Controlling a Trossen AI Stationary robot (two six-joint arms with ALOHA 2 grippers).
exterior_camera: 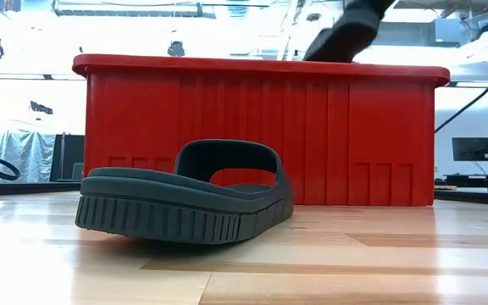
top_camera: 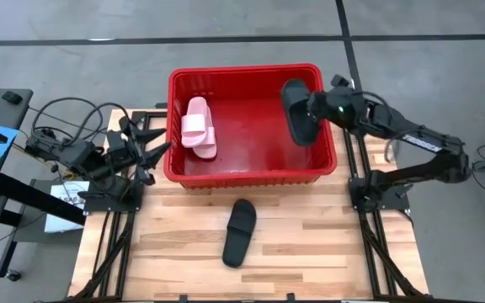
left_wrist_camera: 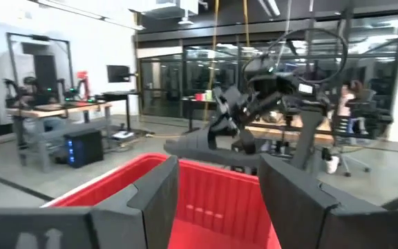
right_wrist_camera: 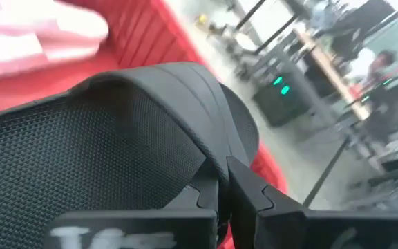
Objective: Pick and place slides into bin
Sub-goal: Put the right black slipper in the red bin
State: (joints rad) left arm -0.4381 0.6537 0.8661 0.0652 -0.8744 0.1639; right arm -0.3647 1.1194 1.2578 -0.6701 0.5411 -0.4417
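While spread beneath everything, wooden desk seen carrying red bin toward its far edge, bin upright, rim level in the low view; inside the bin, toward its left wall, two pink slides stacked or nested together, resting on the bin floor; over the bin's right side, near the far right corner, black slide held aloft, clamped at its strap by right tool, fingers pinched tight on the strap edge as shown in the right wrist view; same slide visible above the rim in the low view; on bare desk in front of the bin, well apart from it, second black slide lying sole down, strap arching upward, toe end angled toward the near left; beside the bin's left wall, outside it and just off the rim, left tool partly open, gripping nothing, pointed toward the bin.
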